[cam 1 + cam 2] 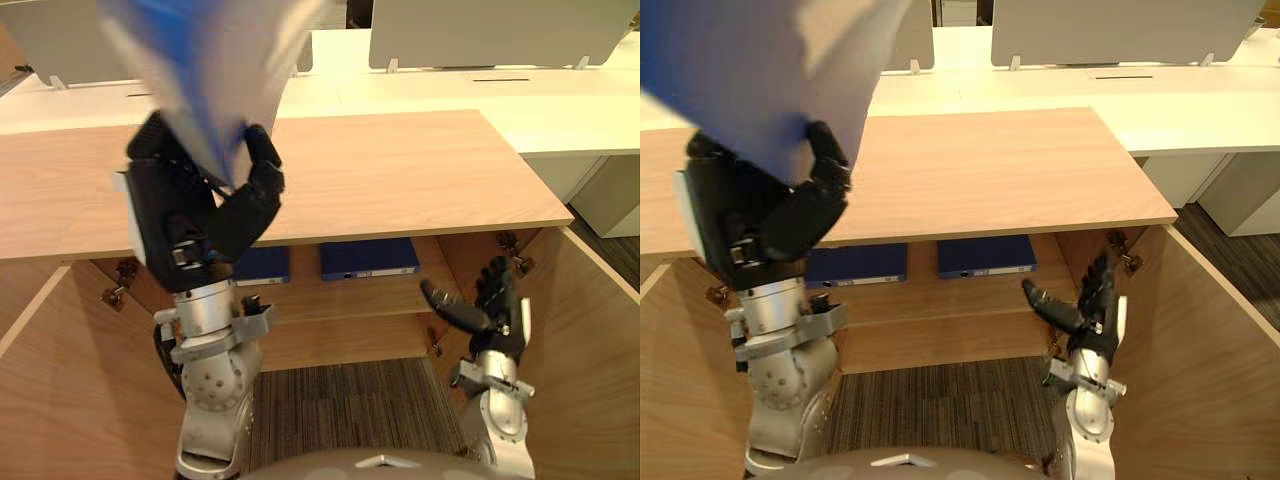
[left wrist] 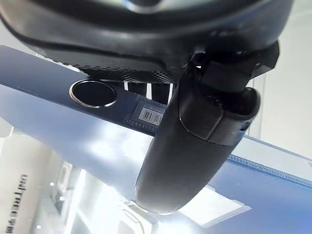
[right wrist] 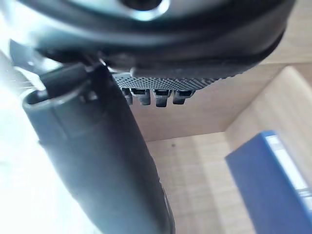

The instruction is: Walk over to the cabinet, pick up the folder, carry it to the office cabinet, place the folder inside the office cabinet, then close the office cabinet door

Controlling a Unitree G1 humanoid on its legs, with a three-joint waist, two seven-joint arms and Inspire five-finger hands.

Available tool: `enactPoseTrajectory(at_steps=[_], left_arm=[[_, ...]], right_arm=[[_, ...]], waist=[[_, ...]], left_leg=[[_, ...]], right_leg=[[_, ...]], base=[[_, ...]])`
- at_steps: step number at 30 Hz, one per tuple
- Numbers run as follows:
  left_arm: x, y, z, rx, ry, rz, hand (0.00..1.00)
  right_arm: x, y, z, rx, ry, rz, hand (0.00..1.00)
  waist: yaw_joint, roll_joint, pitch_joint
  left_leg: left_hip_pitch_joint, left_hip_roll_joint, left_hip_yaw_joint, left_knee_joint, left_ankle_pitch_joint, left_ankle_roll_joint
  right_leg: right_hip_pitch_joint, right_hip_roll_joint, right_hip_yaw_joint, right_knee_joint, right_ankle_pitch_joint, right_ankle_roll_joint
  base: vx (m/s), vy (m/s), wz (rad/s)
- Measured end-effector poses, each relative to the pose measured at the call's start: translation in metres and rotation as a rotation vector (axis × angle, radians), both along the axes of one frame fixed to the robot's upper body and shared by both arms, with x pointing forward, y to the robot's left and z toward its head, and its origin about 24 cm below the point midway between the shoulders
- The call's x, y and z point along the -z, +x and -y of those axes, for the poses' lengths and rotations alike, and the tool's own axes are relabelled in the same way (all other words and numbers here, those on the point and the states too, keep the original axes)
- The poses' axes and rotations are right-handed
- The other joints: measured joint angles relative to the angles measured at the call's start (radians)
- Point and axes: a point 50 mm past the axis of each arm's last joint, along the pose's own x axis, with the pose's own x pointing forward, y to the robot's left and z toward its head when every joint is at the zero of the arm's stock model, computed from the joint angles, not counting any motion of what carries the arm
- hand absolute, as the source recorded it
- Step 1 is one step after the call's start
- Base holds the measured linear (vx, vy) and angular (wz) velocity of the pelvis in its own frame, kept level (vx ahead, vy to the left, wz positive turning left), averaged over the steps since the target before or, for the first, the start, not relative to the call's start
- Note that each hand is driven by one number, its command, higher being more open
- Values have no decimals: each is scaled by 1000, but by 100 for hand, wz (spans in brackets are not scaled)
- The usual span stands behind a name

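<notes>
Wooden cabinet top [image 1: 400,170] before me, white desks [image 1: 450,90] beyond. My left hand [image 1: 200,215] clamps the blue folder [image 1: 195,60], a barcode label [image 2: 152,115] on its spine. My right hand [image 1: 495,320] hangs spread.

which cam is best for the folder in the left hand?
Left wrist view: the folder sits close up, ring hole and label clear, thumb of the left hand curled across it. Both eye views show its lower end rising from that hand. Right wrist view shows another folder in the cabinet.
</notes>
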Motion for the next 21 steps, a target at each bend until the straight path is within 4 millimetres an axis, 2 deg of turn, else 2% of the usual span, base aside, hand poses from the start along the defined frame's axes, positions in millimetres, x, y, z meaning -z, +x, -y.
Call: enactPoseTrajectory(at_steps=[4,7,10,15,21], left_arm=[[2,2,0,153,-121,-2,0],[4,4,3,238,-160,-5,0],[13,6,9,353,-201,-40,0],[48,19,22,525,-216,-236,0],[86,17,25,637,-200,-434,0]], right_arm=[[-21,6,-1,-8,-18,98,100],[-30,8,-1,-19,-32,137,100],[-42,14,-4,-38,-41,197,100],[-65,28,-6,-111,-98,299,100],[-88,39,-4,-206,-159,401,100]], waist=[[0,0,0],[0,0,0],[-1,0,0],[0,1,-4],[1,1,-4]], left_leg=[[0,-1,3,6,0,0],[0,-1,10,9,0,0],[1,-1,18,11,0,0],[-5,-2,27,13,0,1],[-5,-2,27,12,0,2]], right_leg=[[-4,0,5,12,0,0],[-9,0,10,17,0,0],[-13,0,18,22,1,2],[-27,0,32,28,5,7],[-27,-1,33,28,6,9]], base=[[-37,-8,-2],[-44,-1,-7],[-31,0,-8],[-24,-2,-7],[0,0,0]])
